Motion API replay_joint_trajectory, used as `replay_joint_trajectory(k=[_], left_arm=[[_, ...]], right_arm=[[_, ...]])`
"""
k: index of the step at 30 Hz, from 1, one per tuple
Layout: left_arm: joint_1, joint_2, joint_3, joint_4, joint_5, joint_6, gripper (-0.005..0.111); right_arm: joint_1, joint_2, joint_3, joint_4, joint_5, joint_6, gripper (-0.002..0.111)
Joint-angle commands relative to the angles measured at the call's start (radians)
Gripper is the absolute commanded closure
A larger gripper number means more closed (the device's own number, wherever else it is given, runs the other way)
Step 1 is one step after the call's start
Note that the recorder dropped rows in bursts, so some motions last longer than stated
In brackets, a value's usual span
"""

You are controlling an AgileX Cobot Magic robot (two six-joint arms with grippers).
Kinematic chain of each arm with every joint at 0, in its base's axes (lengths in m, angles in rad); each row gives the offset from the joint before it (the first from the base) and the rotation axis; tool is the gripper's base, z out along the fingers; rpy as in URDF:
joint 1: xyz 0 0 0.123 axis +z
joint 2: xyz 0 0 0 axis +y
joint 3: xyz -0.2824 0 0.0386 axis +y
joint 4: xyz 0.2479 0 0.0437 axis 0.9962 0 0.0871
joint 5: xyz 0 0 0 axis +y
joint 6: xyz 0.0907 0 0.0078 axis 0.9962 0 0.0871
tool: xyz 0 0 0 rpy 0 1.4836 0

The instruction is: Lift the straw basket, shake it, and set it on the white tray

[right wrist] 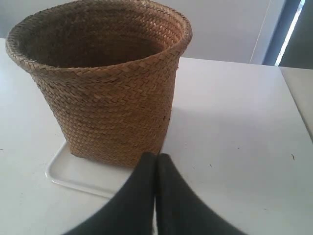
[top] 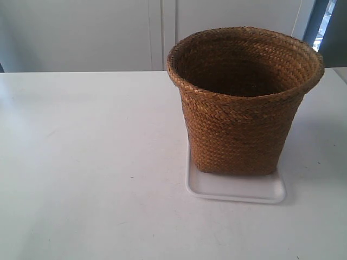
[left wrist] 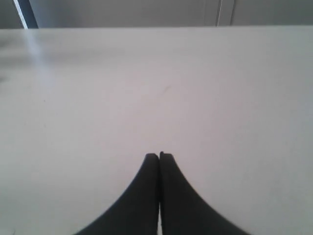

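Since the white table fills nearly everything I see, I start there: it is broad and carries just two things. On it the straw basket stands upright, long axis vertical, flared mouth up and dark inside. Its squarish base rests on the white tray, set toward the tray's far edge in the exterior view, so a strip of tray shows bare in front of it. By my judgement the set-down is already made.

My right gripper has its two black fingers pressed together, holding nothing. The basket lies ahead of them and to the left, its woven wall well beyond the tips. My left gripper is closed the same way and empty, and past it I see only tabletop, no basket. So my right arm is the nearer one. Any further grasp would call for those fingers to spread and reach forward and up to the rim.
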Motion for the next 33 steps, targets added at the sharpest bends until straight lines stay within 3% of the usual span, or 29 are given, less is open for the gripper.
replay_joint_trajectory(k=[1, 33], left_arm=[[0.002, -0.065, 0.102, -0.003, 0.015, 0.004, 0.107], [0.002, -0.086, 0.102, 0.008, 0.017, 0.004, 0.107]], right_arm=[[-0.002, -0.004, 0.006, -0.002, 0.000, 0.001, 0.108], [-0.002, -0.007, 0.006, 0.000, 0.001, 0.001, 0.108]])
